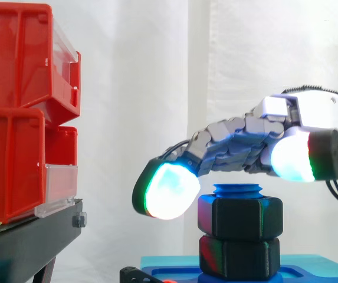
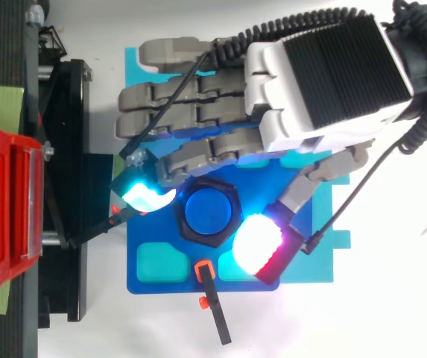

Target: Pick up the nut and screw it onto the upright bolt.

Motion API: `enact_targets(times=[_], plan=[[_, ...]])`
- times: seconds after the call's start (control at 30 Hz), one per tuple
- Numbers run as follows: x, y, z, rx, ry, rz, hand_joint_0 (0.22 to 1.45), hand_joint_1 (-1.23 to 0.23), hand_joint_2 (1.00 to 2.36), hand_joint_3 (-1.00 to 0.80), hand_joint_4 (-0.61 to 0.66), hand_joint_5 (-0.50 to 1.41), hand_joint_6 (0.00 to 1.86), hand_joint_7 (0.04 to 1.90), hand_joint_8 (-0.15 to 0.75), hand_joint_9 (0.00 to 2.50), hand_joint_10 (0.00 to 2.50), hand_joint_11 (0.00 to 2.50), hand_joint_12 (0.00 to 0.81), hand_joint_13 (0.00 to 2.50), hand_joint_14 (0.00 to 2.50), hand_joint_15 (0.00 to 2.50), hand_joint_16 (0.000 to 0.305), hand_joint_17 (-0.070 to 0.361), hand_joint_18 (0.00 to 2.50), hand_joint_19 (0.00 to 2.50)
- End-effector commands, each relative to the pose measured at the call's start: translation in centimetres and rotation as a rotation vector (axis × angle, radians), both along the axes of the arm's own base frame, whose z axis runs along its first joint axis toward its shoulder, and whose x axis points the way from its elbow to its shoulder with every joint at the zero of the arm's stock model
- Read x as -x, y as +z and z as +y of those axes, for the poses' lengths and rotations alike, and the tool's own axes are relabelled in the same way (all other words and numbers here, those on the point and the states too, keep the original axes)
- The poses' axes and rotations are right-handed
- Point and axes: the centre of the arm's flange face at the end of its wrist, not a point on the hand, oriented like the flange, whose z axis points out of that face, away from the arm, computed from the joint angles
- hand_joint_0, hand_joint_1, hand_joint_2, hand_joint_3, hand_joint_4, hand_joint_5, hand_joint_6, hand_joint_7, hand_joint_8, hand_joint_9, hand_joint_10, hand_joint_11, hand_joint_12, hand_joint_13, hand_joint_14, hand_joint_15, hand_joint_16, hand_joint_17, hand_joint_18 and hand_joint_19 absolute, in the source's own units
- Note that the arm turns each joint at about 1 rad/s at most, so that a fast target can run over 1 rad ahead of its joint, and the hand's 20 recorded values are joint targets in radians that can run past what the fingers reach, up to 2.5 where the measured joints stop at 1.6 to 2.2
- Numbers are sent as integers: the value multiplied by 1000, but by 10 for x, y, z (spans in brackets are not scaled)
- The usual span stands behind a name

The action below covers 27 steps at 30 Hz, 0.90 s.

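Closest to the side camera, the hand [image 2: 325,74] hangs over the upright blue bolt [image 2: 211,210], fingers loosely extended and spread, clasping nothing. From above, a cyan fingertip [image 2: 146,198] sits just beside the upper nut [image 1: 240,217] at 9 o'clock; the thumb pad [image 1: 291,156] lies at 4 o'clock, higher than it. That nut rides the bolt's top above a lower nut [image 1: 239,256]. At 9 o'clock stand red bins [image 1: 15,118].
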Motion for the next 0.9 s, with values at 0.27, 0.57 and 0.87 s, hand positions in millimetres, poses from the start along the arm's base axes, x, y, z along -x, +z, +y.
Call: enact_targets(times=[0.27, 0.57, 0.87], plan=[[-6, -2, -3, -4, 3, 16, 433, -245, 1000, -500, 109, -177, 501, 622, 193, 209, 0, 0, 349, 0, 0, 0, 48, 107, 0, 0], [-5, -3, -1, -2, 5, 21, 437, -233, 1000, -500, 152, -144, 503, 805, 216, 249, 0, 0, 356, 0, 0, 0, 48, 107, 0, 0], [-5, -3, 1, -4, 10, 31, 445, -246, 1000, -500, 210, -89, 504, 1020, 244, 389, 0, 0, 361, 96, 0, 0, 46, 104, 0, 0]])
